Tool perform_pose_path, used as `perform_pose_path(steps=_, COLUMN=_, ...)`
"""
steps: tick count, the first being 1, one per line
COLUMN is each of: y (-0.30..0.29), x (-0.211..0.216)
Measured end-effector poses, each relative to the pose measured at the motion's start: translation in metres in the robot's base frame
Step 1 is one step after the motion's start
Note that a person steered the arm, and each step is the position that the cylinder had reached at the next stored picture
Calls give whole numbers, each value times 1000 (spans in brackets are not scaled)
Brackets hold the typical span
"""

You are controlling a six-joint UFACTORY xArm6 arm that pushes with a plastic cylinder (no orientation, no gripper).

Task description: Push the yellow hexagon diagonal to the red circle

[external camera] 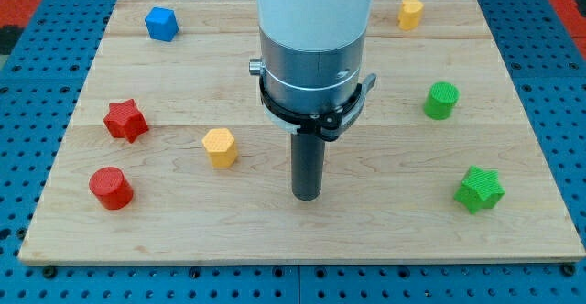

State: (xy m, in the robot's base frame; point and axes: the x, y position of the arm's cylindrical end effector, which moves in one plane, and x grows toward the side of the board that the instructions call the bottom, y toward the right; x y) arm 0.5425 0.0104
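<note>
The yellow hexagon (220, 146) lies left of the board's middle, up and to the right of the red circle (111, 188), which sits near the view's bottom left. My tip (307, 195) rests on the board to the right of the yellow hexagon and a little lower, clearly apart from it. The red star (124, 120) lies above the red circle, left of the hexagon.
A blue block (161, 23) sits at the top left. A second yellow block (410, 12) sits at the top right. A green circle (441, 100) and a green star (480, 189) lie at the right. The wooden board (302, 240) rests on a blue pegboard.
</note>
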Motion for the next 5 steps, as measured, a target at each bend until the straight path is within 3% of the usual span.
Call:
perform_pose_path(steps=1, y=-3, x=1)
perform_pose_path(steps=2, y=-39, x=47)
perform_pose_path(steps=3, y=-151, x=4)
perform_pose_path(steps=4, y=-148, x=-45)
perform_pose_path(steps=5, y=-64, x=-45)
